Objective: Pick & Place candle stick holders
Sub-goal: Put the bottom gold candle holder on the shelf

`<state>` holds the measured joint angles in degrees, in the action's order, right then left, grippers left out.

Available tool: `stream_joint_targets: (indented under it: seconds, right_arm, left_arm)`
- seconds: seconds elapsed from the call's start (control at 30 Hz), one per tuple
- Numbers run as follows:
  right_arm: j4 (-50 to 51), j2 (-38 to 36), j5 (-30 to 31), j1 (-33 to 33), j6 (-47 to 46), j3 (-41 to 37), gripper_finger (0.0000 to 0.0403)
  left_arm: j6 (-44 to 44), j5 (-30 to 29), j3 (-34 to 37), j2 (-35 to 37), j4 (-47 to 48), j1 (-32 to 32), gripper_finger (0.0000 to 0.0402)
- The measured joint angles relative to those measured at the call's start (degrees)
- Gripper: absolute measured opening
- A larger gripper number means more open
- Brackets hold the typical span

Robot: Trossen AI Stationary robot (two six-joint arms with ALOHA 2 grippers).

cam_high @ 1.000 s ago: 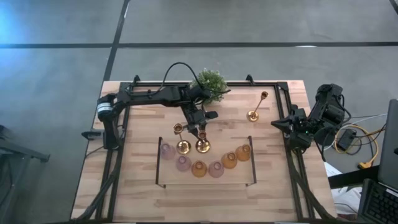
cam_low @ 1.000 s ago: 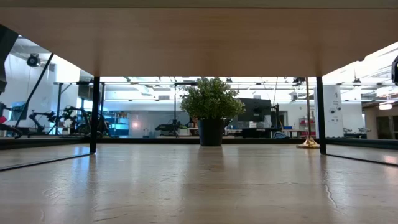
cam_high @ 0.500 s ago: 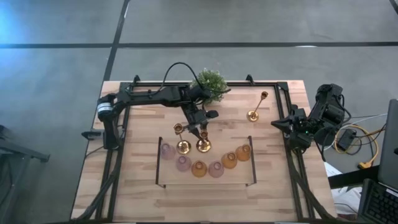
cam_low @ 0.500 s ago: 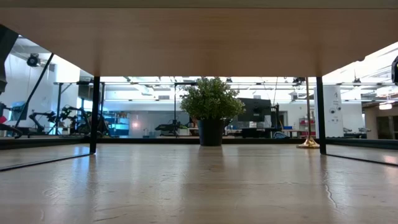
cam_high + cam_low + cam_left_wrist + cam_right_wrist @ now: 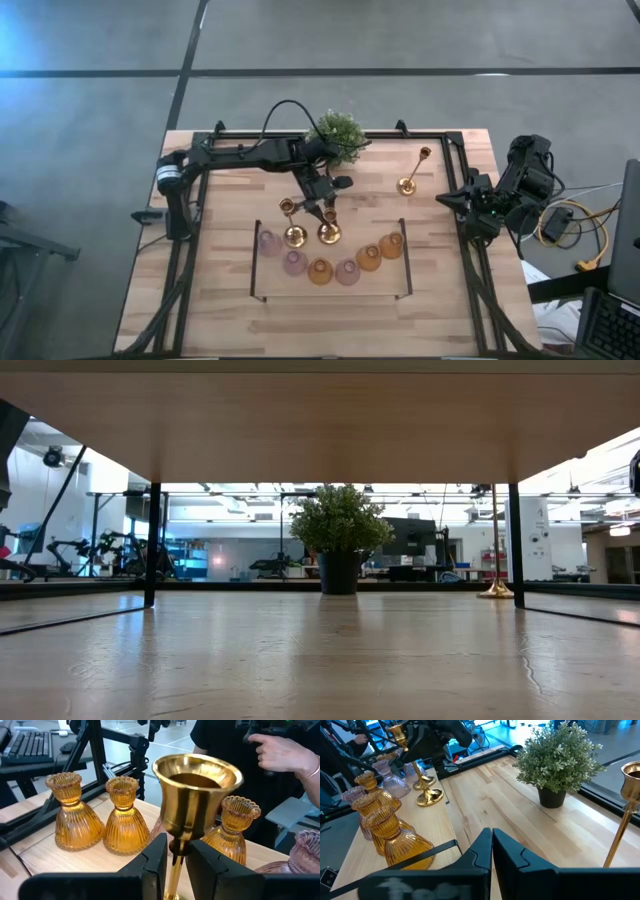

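My left gripper point(image 5: 325, 208) is at the table's middle, part open around a gold candlestick point(image 5: 197, 790) whose round base point(image 5: 328, 236) sits beside a second candlestick point(image 5: 291, 232). A third candlestick point(image 5: 408, 184) stands on its base at the far right and also shows in the low view point(image 5: 495, 588). Three pink and three amber glass cups curve along the near side from a pink one point(image 5: 268, 242) to an amber one point(image 5: 391, 244). Amber cups point(image 5: 124, 815) show behind the candlestick between my left fingers. My right gripper point(image 5: 492, 845) is shut and empty at the table's right edge point(image 5: 478, 212). My left gripper has the candlestick's thin stem point(image 5: 176, 851) just below its cup, between its two fingers point(image 5: 156, 860). The fingers come slanting down from the table's far side and lie across the stem. The candlestick stands upright. Its base rests on the wooden surface below.
A bushy green potted plant point(image 5: 338, 134) stands at the far middle, just behind the left arm. A low black frame point(image 5: 256, 262) stands around the row of cups. Black rails point(image 5: 455, 150) run along the table's edges. A person's hand point(image 5: 280, 751) shows beyond the table.
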<state>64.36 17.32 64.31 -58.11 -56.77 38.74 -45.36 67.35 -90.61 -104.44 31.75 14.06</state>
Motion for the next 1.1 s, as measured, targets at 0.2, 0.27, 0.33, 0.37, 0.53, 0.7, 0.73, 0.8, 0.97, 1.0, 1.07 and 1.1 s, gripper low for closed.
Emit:
stream_joint_targets:
  seconds: [0.2,0.27,0.33,0.37,0.53,0.7,0.73,0.8,0.97,1.0,1.07,1.1]
  right_arm:
    - [0.0,0.0,0.0,0.0,0.0,0.0,0.0008]
    - [0.0,0.0,0.0,0.0,0.0,0.0,0.0008]
    - [0.0,0.0,0.0,0.0,0.0,0.0,0.0008]
    - [0.0,0.0,0.0,0.0,0.0,0.0,0.0008]
    - [0.0,0.0,0.0,0.0,0.0,0.0,0.0008]
    - [0.0,0.0,0.0,0.0,0.0,0.0,0.0008]
    - [0.0,0.0,0.0,0.0,0.0,0.0,0.0008]
    - [0.0,0.0,0.0,0.0,0.0,0.0,0.0008]
    - [0.0,0.0,0.0,0.0,0.0,0.0,0.0008]
    - [0.0,0.0,0.0,0.0,0.0,0.0,0.0008]
    - [0.0,0.0,0.0,0.0,0.0,0.0,0.0008]
    - [0.0,0.0,0.0,0.0,0.0,0.0,0.0008]
  left_arm:
    - [0.1,0.0,0.0,0.0,-0.4,-0.2,0.0068]
    - [0.2,0.0,0.0,0.0,-0.4,-0.4,0.0069]
    - [0.3,0.0,0.0,0.0,-0.5,-0.5,0.0069]
    - [0.3,0.0,0.0,0.0,-0.5,-0.6,0.0069]
    - [0.2,0.0,0.0,0.0,-0.7,-0.7,0.0069]
    - [0.2,0.0,0.0,0.0,-0.7,-0.7,0.0069]
    - [0.2,-0.1,0.0,0.0,-0.7,-0.7,0.0070]
    - [0.2,-0.2,0.2,0.0,-0.7,-0.7,0.0077]
    - [0.6,-1.0,1.0,0.0,-1.2,-0.7,0.0128]
    - [0.7,-1.2,1.0,0.0,-1.2,-0.7,0.0138]
    - [1.1,-1.8,1.0,0.0,-1.3,-0.7,0.0156]
    - [1.1,-2.3,1.0,0.0,-1.3,-0.7,0.0162]
